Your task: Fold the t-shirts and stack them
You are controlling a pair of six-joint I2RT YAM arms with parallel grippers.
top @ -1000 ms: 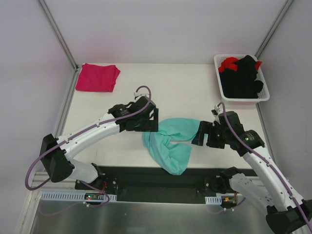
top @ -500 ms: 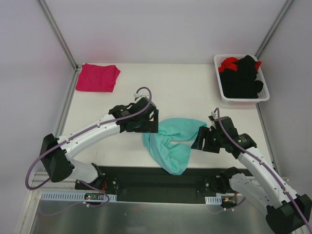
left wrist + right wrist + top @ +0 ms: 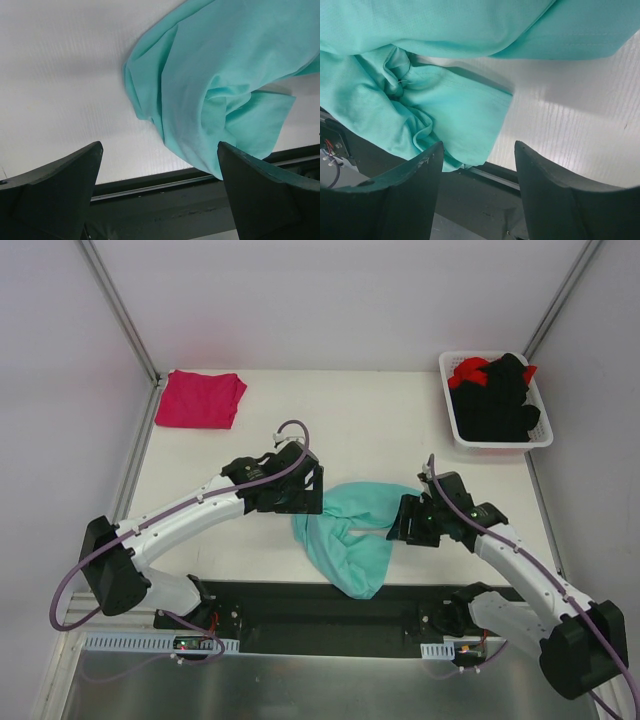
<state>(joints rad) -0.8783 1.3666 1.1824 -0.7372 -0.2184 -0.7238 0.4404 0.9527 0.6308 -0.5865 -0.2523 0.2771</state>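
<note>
Showing only from above, pink t-shirt [image 3: 200, 398] lies well apart from teal t-shirt [image 3: 345, 558].

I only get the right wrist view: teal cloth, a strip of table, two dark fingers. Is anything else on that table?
Observer: Yes, a magenta t-shirt lies folded at the table's far left corner.
Operator: Where is the other arm?
Observer: The left pincer sits at the left edge of the teal t-shirt, jaws wide open, holding nothing.
Operator: Any more garments waiting?
Observer: A white basket at the far right corner holds black garments and a red garment.
</note>
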